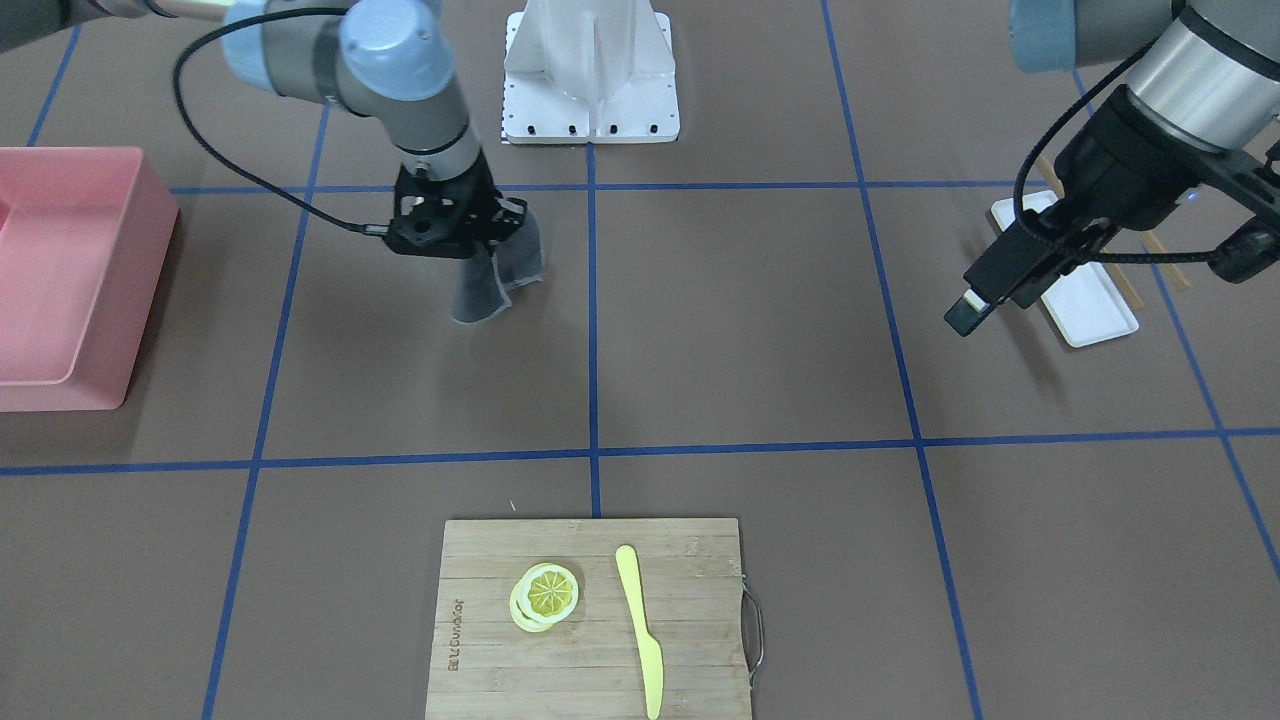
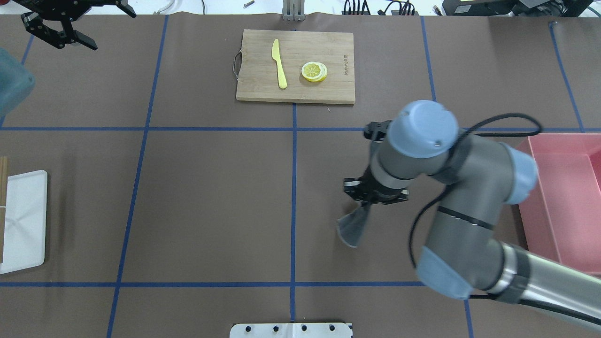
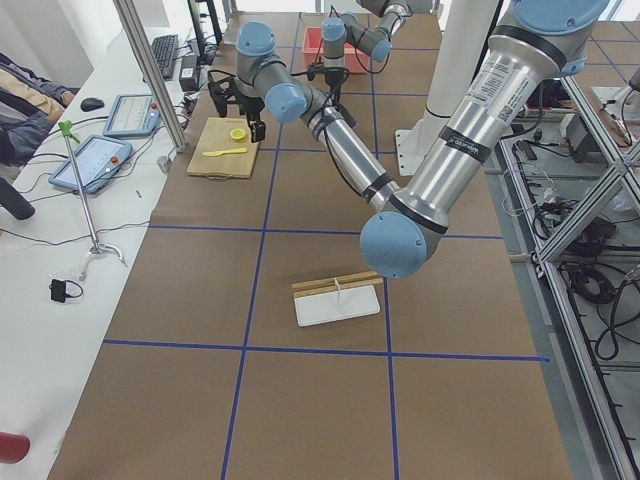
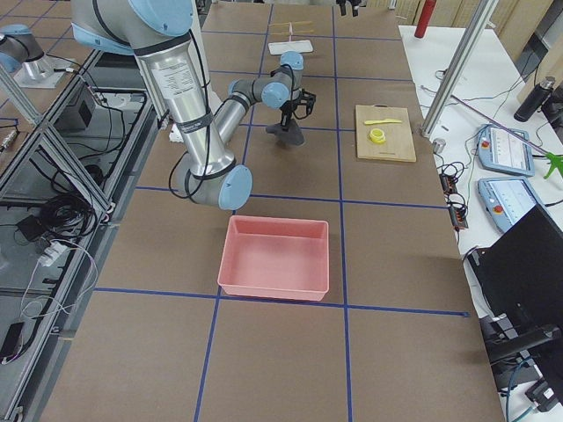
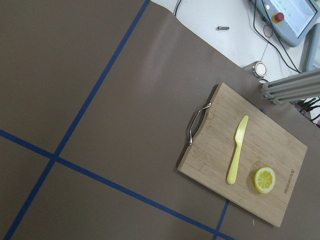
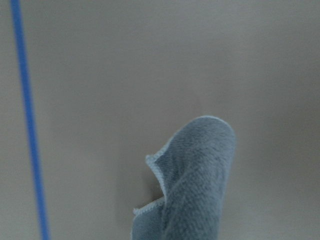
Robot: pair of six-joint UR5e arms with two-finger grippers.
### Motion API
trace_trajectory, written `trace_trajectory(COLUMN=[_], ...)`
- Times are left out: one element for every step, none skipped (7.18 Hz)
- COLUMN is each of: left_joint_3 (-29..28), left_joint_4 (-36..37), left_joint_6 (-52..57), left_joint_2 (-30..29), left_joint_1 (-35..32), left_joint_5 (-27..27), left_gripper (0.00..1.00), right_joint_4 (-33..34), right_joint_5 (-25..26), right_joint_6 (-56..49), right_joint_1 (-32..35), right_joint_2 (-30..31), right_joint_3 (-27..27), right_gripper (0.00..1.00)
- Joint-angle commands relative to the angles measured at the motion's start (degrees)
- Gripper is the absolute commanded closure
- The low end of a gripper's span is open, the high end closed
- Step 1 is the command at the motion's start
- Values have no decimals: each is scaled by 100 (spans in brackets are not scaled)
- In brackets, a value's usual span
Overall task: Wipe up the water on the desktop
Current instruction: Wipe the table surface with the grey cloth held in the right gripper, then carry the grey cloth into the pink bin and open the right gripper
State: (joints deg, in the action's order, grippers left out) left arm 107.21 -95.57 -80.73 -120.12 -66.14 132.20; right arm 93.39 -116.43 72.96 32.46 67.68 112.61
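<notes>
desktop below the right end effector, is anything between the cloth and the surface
Nothing visible. The right end effector holds a grey cloth hanging over bare desktop. The cutting board and pink bin lie well clear of it. No water shows.

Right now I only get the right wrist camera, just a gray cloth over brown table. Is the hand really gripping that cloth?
Observer: Yes, the right hand is shut on the cloth, which hangs from it.
Operator: Where's the other hand?
Observer: The left hand is open and empty, over the table between the cutting board and the white tray.
Operator: Anything ahead of me?
Observer: A cutting board with a knife and lemon slices, beyond the next tape line.
</notes>
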Motion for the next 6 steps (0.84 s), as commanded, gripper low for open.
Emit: trace_trajectory(left_joint_3=[45,45,45,54,54,45], left_joint_4=[3,3,3,3,12,12], left_joint_6=[22,22,31,31,48,214], left_joint_2=[-3,-3,-3,-3,23,58], left_joint_1=[-13,-83,-101,-118,-127,-197], left_joint_5=[16,60,60,60,60,60], left_gripper=[3,3,3,3,2,3], right_joint_4=[117,318,607,863,1196,1338], right_joint_5=[-536,-799,-1080,-1335,-1347,-1347], right_joint_6=[-1262,-1815,-2821,-4354,-5796,-6681], right_joint_1=[1046,1800,2713,3566,4201,4695], right_joint_2=[1612,1974,2386,2799,3030,3093], right_joint_3=[1093,1427,1639,1606,1432,1073], right_gripper=[100,100,100,100,100,100])
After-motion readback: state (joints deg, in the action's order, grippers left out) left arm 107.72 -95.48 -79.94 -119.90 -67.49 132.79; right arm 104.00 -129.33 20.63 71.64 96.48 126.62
